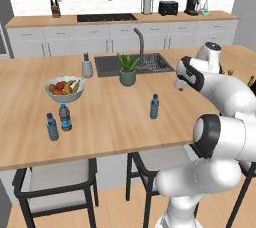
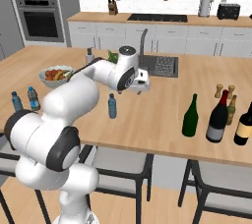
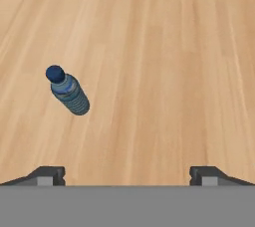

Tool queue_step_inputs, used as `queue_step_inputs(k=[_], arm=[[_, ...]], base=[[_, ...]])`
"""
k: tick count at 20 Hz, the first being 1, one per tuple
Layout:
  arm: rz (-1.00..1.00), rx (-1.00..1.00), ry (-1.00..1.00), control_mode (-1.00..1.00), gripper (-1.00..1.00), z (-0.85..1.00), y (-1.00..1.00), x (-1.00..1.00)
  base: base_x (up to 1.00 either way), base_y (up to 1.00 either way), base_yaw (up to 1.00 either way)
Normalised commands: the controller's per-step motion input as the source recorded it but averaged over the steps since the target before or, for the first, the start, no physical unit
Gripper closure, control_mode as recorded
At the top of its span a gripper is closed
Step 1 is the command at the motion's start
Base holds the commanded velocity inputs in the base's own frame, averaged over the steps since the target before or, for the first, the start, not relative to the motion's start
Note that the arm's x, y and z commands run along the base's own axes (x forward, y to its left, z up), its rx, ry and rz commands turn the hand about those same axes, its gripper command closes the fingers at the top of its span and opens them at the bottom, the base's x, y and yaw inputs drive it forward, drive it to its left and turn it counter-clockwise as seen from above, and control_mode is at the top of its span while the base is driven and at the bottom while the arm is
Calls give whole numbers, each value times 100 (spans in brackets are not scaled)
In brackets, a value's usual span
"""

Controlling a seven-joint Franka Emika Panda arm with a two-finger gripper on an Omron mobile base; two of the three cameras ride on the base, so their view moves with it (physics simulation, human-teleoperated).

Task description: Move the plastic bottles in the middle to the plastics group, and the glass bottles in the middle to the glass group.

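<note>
The small plastic water bottle (image 1: 154,107) (image 2: 112,106) with a blue cap stands alone mid-counter. From above, the hand view shows this bottle (image 3: 68,91) to the upper left of my fingertips (image 3: 47,175). My gripper (image 1: 179,86) (image 2: 140,89) (image 3: 127,176) hovers above the counter, to the right of and beyond the bottle, open and holding nothing. The tall dark green glass bottle (image 2: 190,116) stands further right. The glass group (image 2: 218,117) of dark and amber bottles sits at the counter's right end. The plastics group (image 1: 52,127) (image 2: 16,101) of two small bottles stands at the left.
A fruit bowl (image 1: 65,88) sits behind the plastics group. A potted plant (image 1: 128,69), a soap dispenser (image 1: 87,66) and the sink (image 1: 150,63) with its tap lie beyond the middle. Two wooden shakers (image 2: 218,90) stand behind the glass group. Stools (image 1: 55,182) stand under the near edge.
</note>
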Motion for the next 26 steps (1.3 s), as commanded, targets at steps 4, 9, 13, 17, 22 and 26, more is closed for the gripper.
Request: queue_step_inputs(k=[4, 9, 13, 17, 22, 26], arm=[[0, 2, 2, -100, -100, 32, 64, 0], [0, 0, 0, -100, -100, -10, 64, -13], [-2, 0, 2, -100, -100, -30, 52, -1], [0, -1, 15, -100, -100, -31, 16, 23], [0, -3, 13, -100, -100, -26, 0, 31], [0, 0, 6, -100, -100, -22, 8, 32]], base=[[0, 0, 0], [0, 0, 0], [0, 0, 0], [0, 0, 0], [0, 0, 0], [0, 0, 0]])
